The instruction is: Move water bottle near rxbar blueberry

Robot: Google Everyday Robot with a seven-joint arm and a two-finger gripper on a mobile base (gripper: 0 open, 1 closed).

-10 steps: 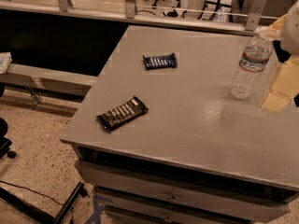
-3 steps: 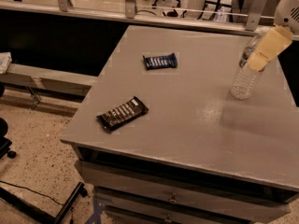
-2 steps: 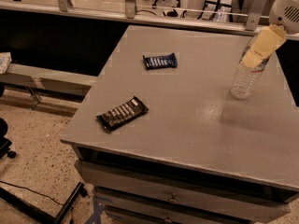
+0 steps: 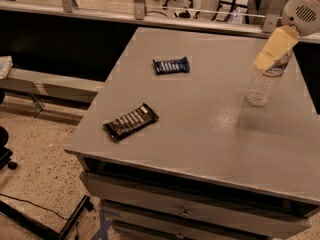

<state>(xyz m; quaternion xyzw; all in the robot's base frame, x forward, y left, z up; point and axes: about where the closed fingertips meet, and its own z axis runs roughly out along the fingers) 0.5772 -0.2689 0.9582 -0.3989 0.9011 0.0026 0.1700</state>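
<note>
The surface (image 4: 200, 134) holds three things. Going left to right, one black bar (image 4: 131, 121) lies at about 8 o'clock, near the front left edge. One blue bar (image 4: 171, 65) lies flat at about 11 o'clock, well apart from the black one. One bottle (image 4: 265, 84) stands upright at about 2 o'clock, near the right edge and well apart from both bars.

The one gripper (image 4: 267, 56) comes in from the top right corner and sits right at the top of the bottle, hiding the cap. I cannot tell if it is clamped on the bottle or only beside it.

I think the step in hand is the grab, because the bottle is standing on the surface, far from the blue bar. Next, the gripper needs a firm hold up high on the bottle. Then the bottle has to go toward 9 o'clock and be set down upright just beside the blue bar, without bumping it.
</note>
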